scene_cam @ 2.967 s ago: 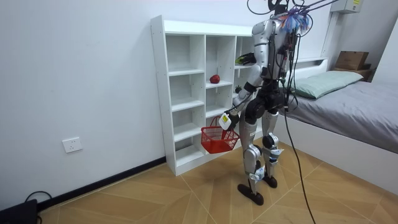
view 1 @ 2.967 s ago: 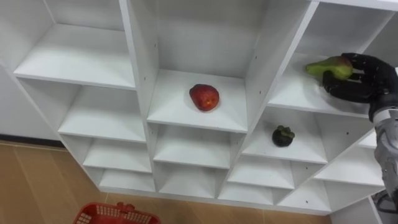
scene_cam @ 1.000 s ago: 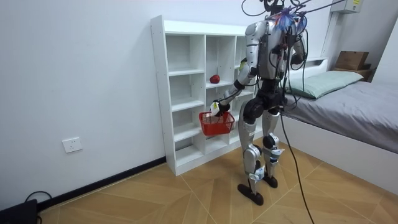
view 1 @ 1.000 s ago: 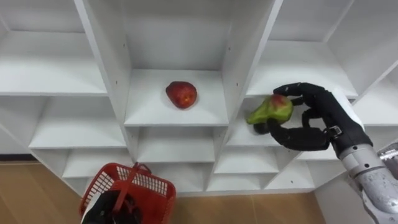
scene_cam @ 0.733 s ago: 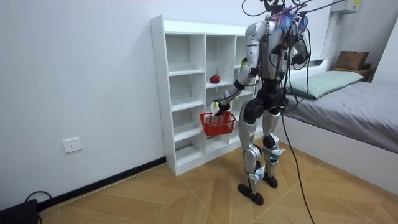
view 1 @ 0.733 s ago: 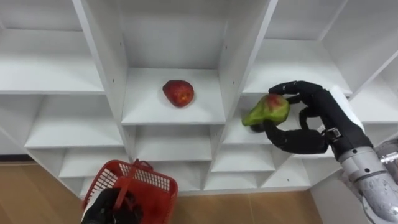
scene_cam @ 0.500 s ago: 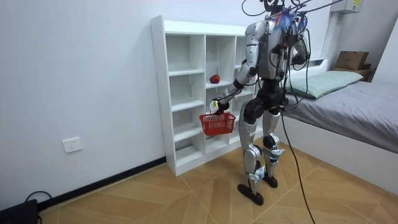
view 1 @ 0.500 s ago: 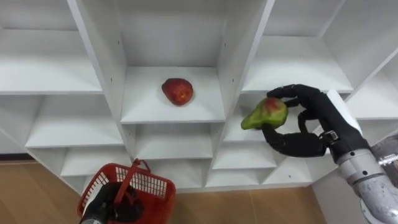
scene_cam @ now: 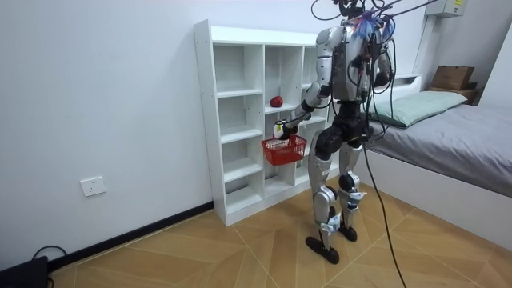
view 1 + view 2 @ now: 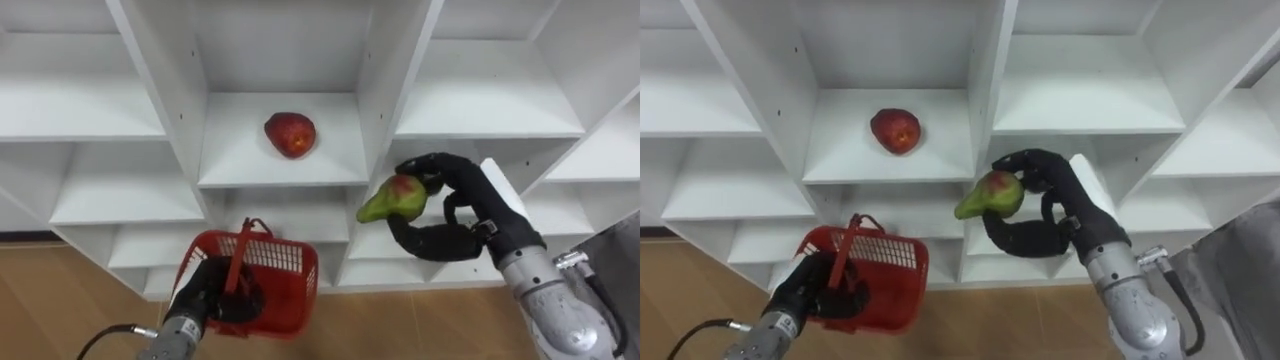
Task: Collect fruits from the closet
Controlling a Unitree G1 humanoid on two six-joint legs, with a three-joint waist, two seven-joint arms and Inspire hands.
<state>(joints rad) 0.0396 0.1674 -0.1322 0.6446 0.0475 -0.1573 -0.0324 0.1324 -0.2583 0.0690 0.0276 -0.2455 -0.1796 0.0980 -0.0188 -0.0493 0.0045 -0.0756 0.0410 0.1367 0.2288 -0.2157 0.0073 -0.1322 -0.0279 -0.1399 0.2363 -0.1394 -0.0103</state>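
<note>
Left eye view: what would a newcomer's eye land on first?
The right hand holds a green pear before the closet, fingers curled round it. Lower left, the left hand grips a red basket by its handle, and a red fruit sits on the middle shelf.

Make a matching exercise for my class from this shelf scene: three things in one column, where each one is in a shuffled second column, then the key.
1. green pear with a red blush
2. round red fruit
3. red plastic basket

A. hanging by its handle from the left robot hand
B. lying on a white shelf board
C. gripped in the right robot hand

Pairs: 1-C, 2-B, 3-A
</note>
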